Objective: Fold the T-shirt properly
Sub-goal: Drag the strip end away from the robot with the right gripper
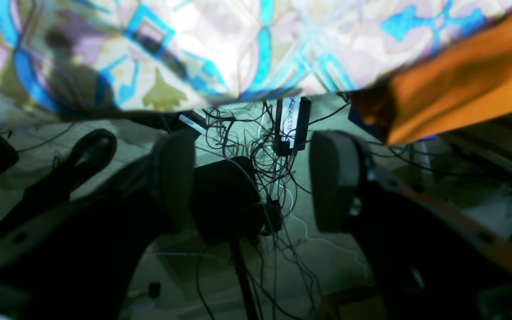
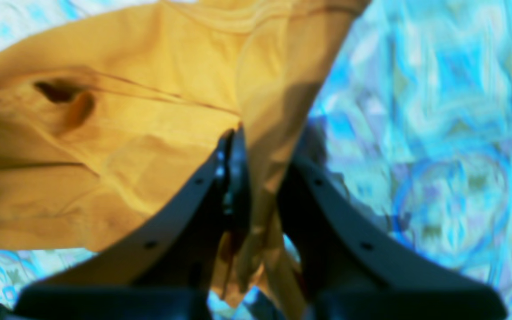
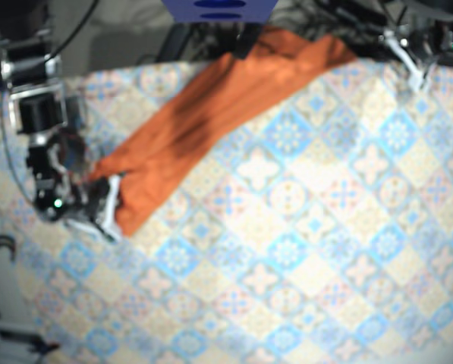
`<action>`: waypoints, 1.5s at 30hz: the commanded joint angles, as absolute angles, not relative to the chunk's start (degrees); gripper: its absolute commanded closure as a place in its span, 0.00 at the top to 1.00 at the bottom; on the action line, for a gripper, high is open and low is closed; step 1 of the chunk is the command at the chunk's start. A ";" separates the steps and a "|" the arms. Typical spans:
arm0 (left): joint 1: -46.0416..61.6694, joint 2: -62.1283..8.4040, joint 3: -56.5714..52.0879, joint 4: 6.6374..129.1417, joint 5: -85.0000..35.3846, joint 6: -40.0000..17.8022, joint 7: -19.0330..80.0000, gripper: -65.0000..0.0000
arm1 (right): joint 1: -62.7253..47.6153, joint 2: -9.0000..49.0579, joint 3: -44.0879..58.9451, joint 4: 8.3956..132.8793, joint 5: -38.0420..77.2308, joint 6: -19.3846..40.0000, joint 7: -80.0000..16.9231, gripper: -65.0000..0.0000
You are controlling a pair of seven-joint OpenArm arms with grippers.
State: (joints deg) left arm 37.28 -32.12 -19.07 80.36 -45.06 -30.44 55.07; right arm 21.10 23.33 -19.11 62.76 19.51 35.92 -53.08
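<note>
The orange T-shirt [image 3: 211, 114] lies bunched in a long diagonal band from the table's left side to its far edge. My right gripper [image 3: 108, 205] is at the band's lower left end. In the right wrist view that gripper [image 2: 262, 178] is shut on a fold of the shirt [image 2: 127, 111], with cloth hanging down between the fingers. My left gripper [image 3: 408, 64] hovers at the far right corner, beside the shirt's upper end. It stands open [image 1: 251, 178] with nothing between its fingers, and a shirt edge [image 1: 460, 80] hangs over the table edge to its upper right.
A patterned blue and cream tablecloth [image 3: 302, 250] covers the table. Beyond the far edge, the left wrist view shows the floor with tangled cables [image 1: 260, 151] and a black labelled box [image 1: 291, 124]. A blue object [image 3: 218, 9] stands behind the table.
</note>
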 commanded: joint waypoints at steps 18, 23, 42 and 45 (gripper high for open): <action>38.81 -30.46 -19.56 80.92 -45.41 -30.73 54.81 0.61 | 38.29 24.22 -32.04 48.04 19.47 35.65 -41.45 0.04; 39.87 -30.29 -19.56 80.92 -45.58 -30.55 54.81 0.61 | 40.92 22.46 -33.63 46.55 18.68 35.65 -39.16 0.04; 40.04 -26.77 -19.65 80.92 -45.41 -30.55 54.81 0.61 | 45.41 13.32 -33.10 45.49 1.01 34.86 -32.92 0.04; 40.04 -26.77 -19.65 80.92 -45.41 -30.55 54.73 0.61 | 47.43 13.32 -33.10 45.49 1.01 32.66 -31.60 0.04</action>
